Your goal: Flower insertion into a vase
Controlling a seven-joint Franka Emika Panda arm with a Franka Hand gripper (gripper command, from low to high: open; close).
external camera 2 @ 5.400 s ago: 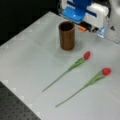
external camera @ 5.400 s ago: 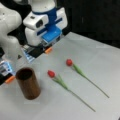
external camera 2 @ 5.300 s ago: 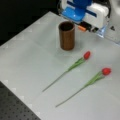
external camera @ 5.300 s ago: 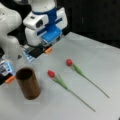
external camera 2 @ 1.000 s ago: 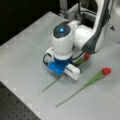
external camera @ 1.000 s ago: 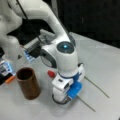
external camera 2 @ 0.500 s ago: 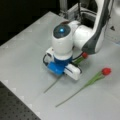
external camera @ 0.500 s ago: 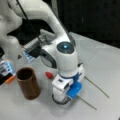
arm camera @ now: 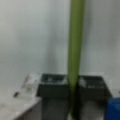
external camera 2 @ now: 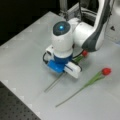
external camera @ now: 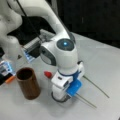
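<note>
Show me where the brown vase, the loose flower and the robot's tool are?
Vase (external camera: 28, 86): a front view, its side wall.
Loose flower (external camera 2: 106, 71): a front view, its red bloom.
Tool (arm camera: 73, 86): wrist view, between fingertips, on a green stem.

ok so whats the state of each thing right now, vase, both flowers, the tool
vase: upright on the table, empty, no flower in it
flower under the tool: lying flat on the table, stem between the tool's fingers
other flower: lying flat on the table, untouched, apart from the tool
tool: down at the table, fingers closed on the stem, nothing lifted
</note>
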